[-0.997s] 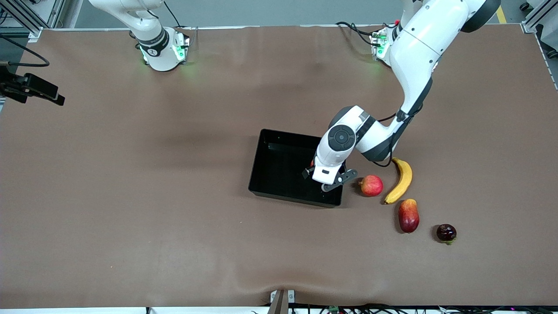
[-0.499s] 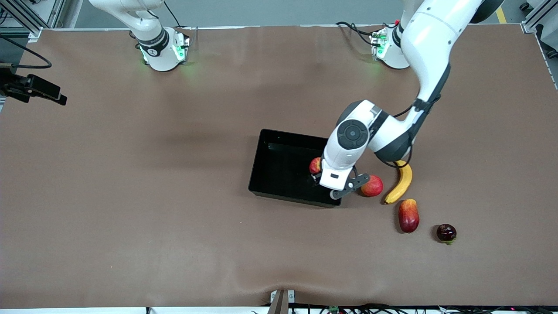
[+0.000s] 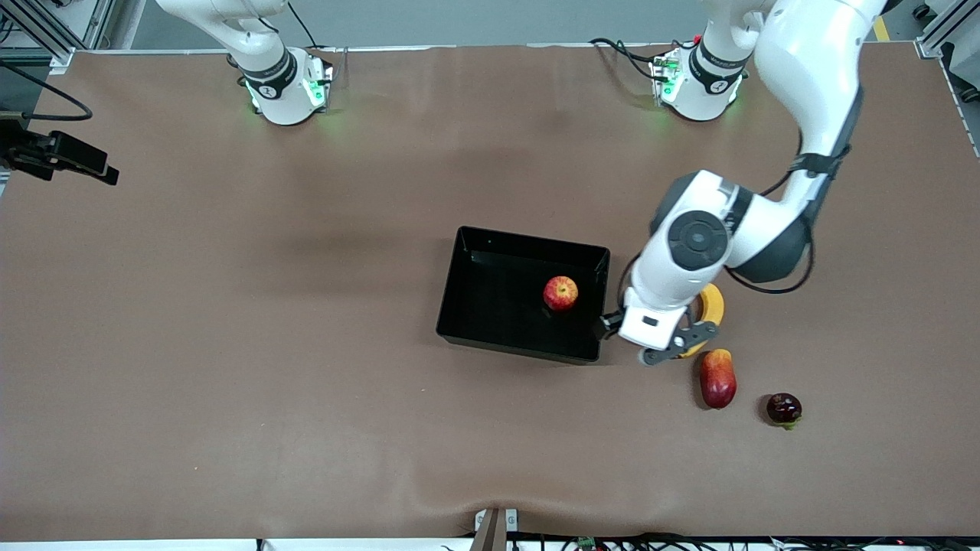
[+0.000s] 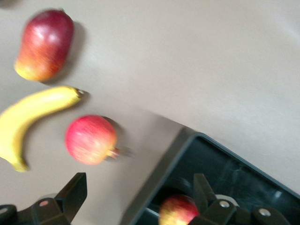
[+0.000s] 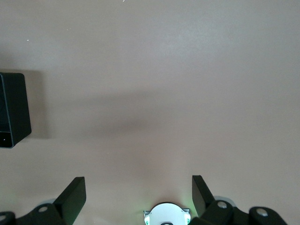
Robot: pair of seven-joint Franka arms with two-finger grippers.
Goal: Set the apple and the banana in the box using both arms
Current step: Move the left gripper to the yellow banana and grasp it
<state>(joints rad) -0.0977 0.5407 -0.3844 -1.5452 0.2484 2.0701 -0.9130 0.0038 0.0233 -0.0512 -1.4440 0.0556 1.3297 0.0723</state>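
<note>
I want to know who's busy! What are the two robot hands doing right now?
Left hand: open, holding nothing, over the pink-red fruit beside the box.
Right hand: open, holding nothing, waiting over bare table.

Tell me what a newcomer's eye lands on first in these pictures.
The red apple lying alone in the black box at mid-table. Next, the left arm's open tool beside the box, above a round pink-red fruit, with the banana and a mango close by. The right tool waits open over bare table.

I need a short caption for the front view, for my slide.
Apple lies in the box; open left gripper is over the pink-red fruit.
</note>
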